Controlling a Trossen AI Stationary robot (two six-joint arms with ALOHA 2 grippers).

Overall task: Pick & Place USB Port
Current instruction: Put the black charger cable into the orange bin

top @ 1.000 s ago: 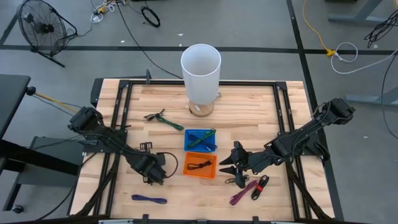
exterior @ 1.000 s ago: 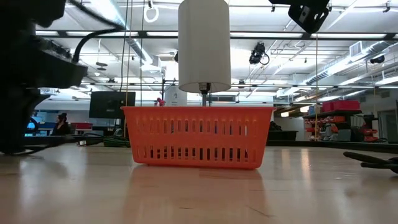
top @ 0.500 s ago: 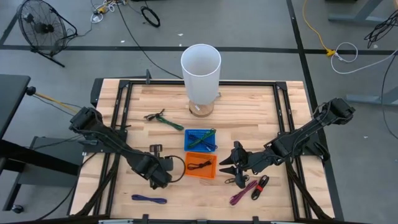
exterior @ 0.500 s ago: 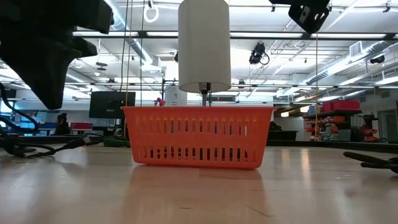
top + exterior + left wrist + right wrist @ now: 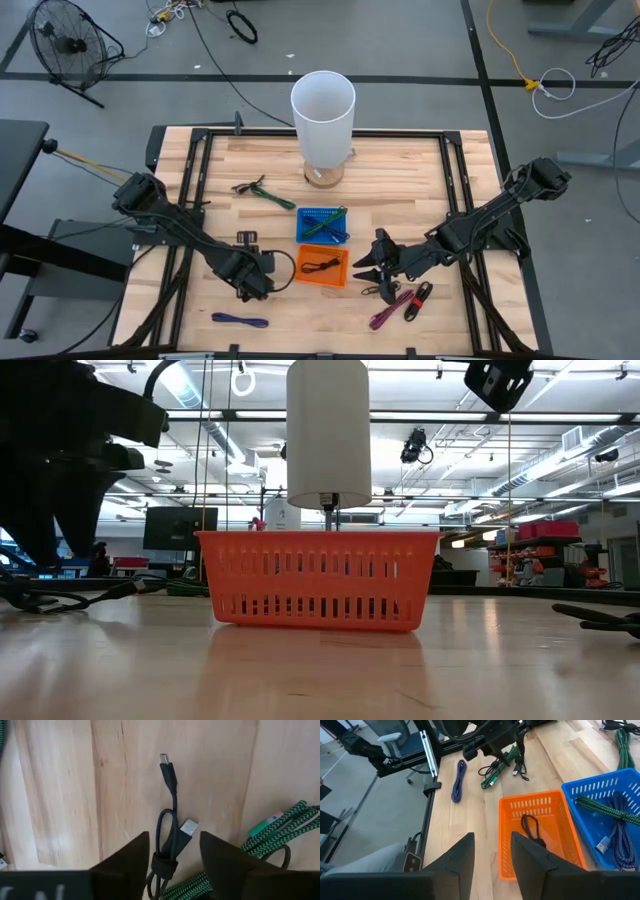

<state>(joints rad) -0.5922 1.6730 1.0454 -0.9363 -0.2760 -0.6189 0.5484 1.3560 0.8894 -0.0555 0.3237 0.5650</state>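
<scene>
Black cable (image 5: 169, 845), bundled with a silver USB plug, is seen between the spread fingers of the left tool (image 5: 252, 280), low over the counter (image 5: 400, 170) just left of the orange basket (image 5: 322, 266). Nothing is pinched yet. Compared with half a second ago, the left tool is raised slightly; a re-alignment over the bundle is judged likely, so the pick is not done. One black cable already lies in the orange basket. Green cables (image 5: 280, 827) lie beside the bundle. Right tool (image 5: 372, 262) waits spread, right of the basket, holding nothing.
</scene>
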